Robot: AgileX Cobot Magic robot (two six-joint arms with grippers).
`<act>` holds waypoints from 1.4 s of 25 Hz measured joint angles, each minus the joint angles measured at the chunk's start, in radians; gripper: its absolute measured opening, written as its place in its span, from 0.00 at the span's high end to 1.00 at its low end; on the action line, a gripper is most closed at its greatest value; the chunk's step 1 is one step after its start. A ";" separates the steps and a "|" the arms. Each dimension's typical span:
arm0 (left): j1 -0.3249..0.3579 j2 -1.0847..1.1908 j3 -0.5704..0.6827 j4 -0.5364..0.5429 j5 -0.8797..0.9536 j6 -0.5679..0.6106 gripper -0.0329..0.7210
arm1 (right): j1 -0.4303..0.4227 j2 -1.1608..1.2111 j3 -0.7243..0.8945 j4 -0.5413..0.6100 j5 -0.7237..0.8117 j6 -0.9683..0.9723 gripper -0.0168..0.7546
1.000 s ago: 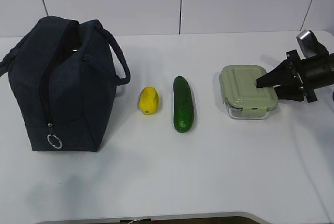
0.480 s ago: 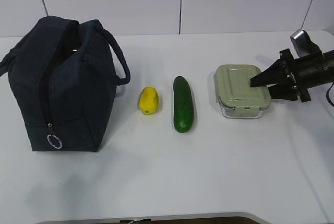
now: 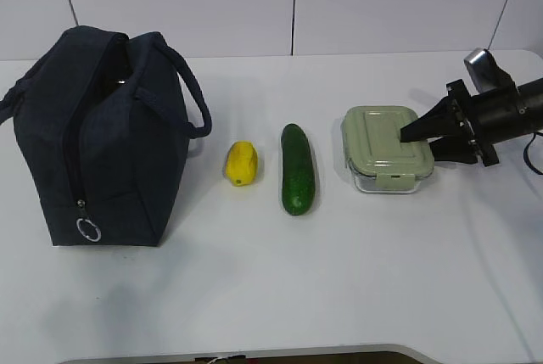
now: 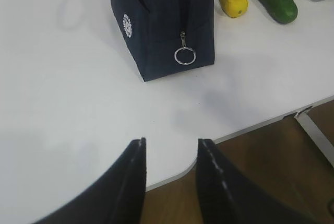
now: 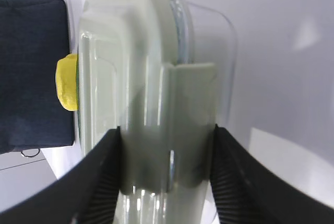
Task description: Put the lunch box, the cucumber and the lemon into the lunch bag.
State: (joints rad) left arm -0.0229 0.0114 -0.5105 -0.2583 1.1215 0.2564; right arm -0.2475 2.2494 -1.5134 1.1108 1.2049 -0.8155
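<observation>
Sage-green lid over clear walls — the lunch box (image 3: pixel 382 147), one item, sits on the white table (image 3: pixel 339 279) at the right, with the right gripper (image 3: pixel 417 136) closed around its near end: the wrist view shows a dark finger (image 5: pixel 102 182) on each side of the box, pressed against lid edge and clip. Judged step: sliding the box left along the table toward the lunch bag (image 3: pixel 97 139). To do it well, the grip should stay firm and the box level, since the smooth walls look likely to slip; then lift it above the cucumber (image 3: pixel 298 169) and lemon (image 3: pixel 241 163), which lie between box and bag, and lower it through the top opening rather than against the handles. Whether the opening is wide enough cannot be told from here. Left gripper (image 4: pixel 169 156): fingers spread apart, holding nothing, hanging over the table's near edge, well apart from the bag. Count — one lunch box, one cucumber, one lemon, one bag with one silver ring pull (image 4: pixel 185 56); two grippers. None of the three items is in the bag yet.
</observation>
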 joint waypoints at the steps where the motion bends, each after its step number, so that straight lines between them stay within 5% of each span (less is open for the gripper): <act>1: 0.000 0.000 0.000 0.000 0.000 0.000 0.64 | 0.000 0.000 0.000 0.000 0.000 0.002 0.49; 19: 0.000 0.000 0.000 0.000 0.000 0.000 0.64 | 0.006 -0.025 0.000 -0.010 -0.040 0.079 0.49; 35: 0.000 0.000 0.000 0.000 0.000 0.000 0.64 | 0.118 -0.059 0.002 -0.001 -0.041 0.089 0.49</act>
State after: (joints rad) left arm -0.0229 0.0114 -0.5105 -0.2583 1.1215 0.2564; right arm -0.1293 2.1900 -1.5116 1.1095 1.1635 -0.7264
